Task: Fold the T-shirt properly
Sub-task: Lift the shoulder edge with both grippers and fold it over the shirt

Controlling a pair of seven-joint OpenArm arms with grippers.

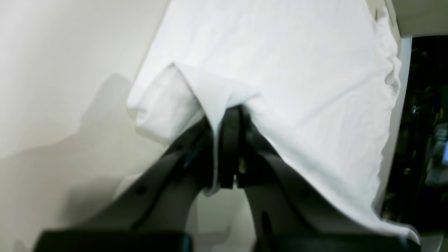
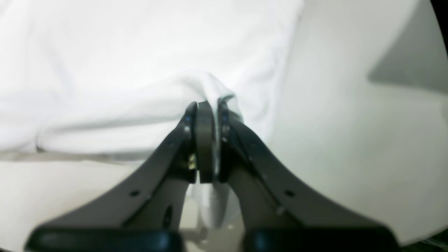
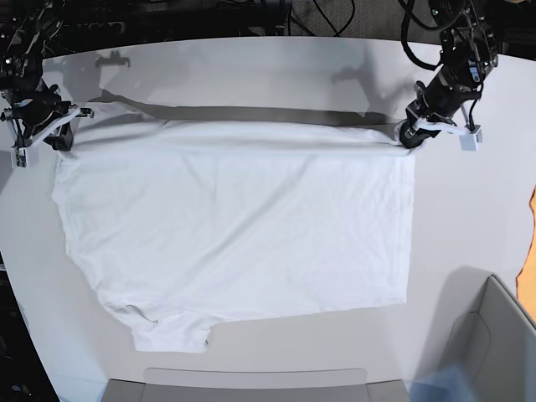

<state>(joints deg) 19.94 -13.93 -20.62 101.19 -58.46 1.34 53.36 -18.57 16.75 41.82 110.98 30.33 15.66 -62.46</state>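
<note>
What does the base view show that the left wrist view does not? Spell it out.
Only the base view shows the whole plain white cotton T-shirt spread on the white tabletop, the right gripper at its other far corner, and a grey box.

Only the left wrist view shows the black jaws closed on a pinched fold of cloth, close up.

Both show the left gripper gripping the shirt's edge.

Both arms were black with black cables; each hand [image 1: 229,147] [image 2: 204,140] had dark curved fingers with small screw holes and a white bracket.
</note>
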